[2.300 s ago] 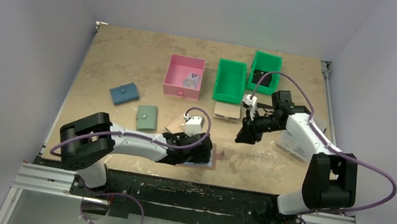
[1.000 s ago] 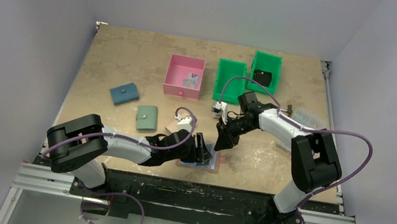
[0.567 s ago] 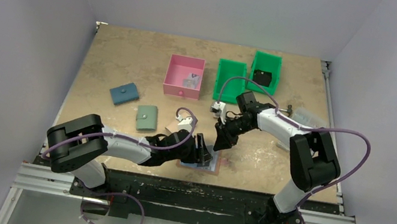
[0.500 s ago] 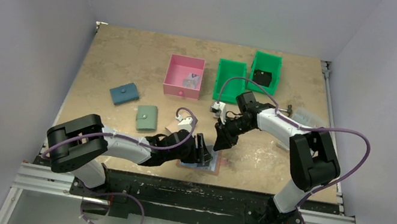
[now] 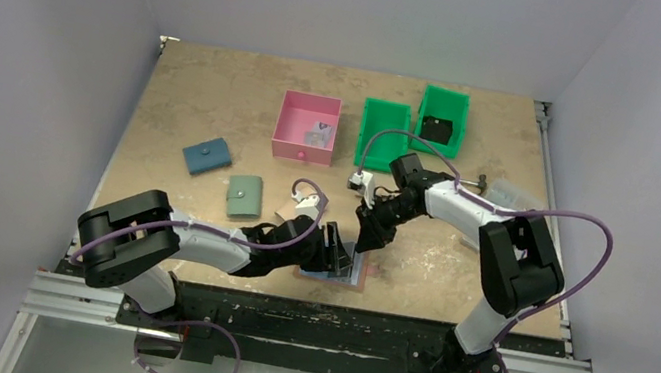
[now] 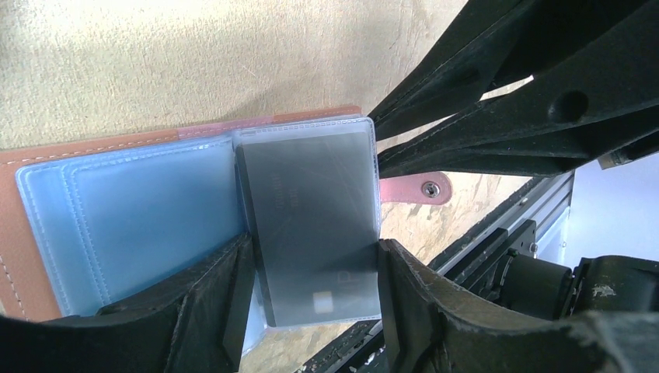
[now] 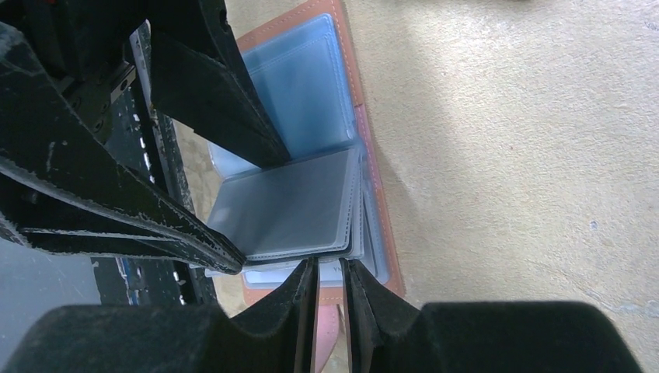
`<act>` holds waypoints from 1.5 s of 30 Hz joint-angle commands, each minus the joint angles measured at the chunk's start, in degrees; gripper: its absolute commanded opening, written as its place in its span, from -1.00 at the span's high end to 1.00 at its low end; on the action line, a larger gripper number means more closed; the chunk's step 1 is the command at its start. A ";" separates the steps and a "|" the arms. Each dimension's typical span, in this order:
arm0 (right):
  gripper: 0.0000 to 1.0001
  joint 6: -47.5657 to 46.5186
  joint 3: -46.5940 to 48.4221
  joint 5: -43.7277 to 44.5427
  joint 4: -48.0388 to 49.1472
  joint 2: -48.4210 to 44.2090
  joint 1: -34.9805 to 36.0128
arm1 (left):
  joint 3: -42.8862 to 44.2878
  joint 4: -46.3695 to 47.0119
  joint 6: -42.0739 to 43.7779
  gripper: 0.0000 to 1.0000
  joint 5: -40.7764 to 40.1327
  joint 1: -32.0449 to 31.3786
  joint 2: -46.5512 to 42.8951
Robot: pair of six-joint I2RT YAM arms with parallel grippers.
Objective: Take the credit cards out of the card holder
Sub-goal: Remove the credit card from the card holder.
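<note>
L jaws half-open, gripping black card [image 6: 311,225]; R jaws barely open beside it.

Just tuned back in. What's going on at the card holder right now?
The card holder lies open on the table. The left gripper clamps a clear sleeve across its width, and a dark card sits inside the sleeve. The right gripper, jaws nearly together, has its tips at the sleeve's edge. Whether it has hold of the card cannot be told.
</note>
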 commanded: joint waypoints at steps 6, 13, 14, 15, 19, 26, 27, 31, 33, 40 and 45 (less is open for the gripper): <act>0.50 1.56 1.60 2.40 2.41 0.55 0.88 | -0.92 3.56 0.40 0.09 2.04 0.59 -0.51; 0.32 1.62 1.59 5.98 3.08 -0.91 0.88 | -4.75 6.45 -2.11 0.12 2.51 1.69 -2.15; 0.30 1.35 1.55 5.73 2.94 -1.47 0.88 | -5.34 7.13 -2.43 0.12 2.63 1.85 -2.32; 0.28 1.06 1.51 5.47 2.88 -2.15 0.88 | -5.91 7.72 -2.67 0.13 2.83 1.97 -2.52; 0.27 -0.59 1.18 2.94 2.30 -4.45 0.88 | -7.27 9.65 -3.15 0.13 3.54 2.33 -2.65; 0.63 -1.75 1.69 -1.93 0.59 -2.68 2.01 | -8.02 12.70 -3.36 0.13 4.83 2.67 -1.73; 0.67 -1.73 1.80 -1.91 0.43 -2.14 2.31 | -8.23 12.95 -3.47 0.13 4.90 2.70 -1.73; 0.77 -1.44 2.28 -1.19 0.28 -0.65 3.08 | -8.98 13.76 -3.92 0.13 4.94 2.87 -2.09; 0.80 -1.44 2.44 -1.18 0.13 -0.35 3.09 | -9.30 14.12 -4.02 0.13 4.94 2.96 -2.20; 0.84 -0.71 3.19 -5.68 -0.13 1.58 4.74 | -9.38 16.38 -3.73 -0.29 6.26 3.11 -1.42; 0.84 -0.02 4.00 -11.36 -0.43 3.42 5.48 | -10.02 18.37 -3.29 -0.60 8.21 3.11 -1.57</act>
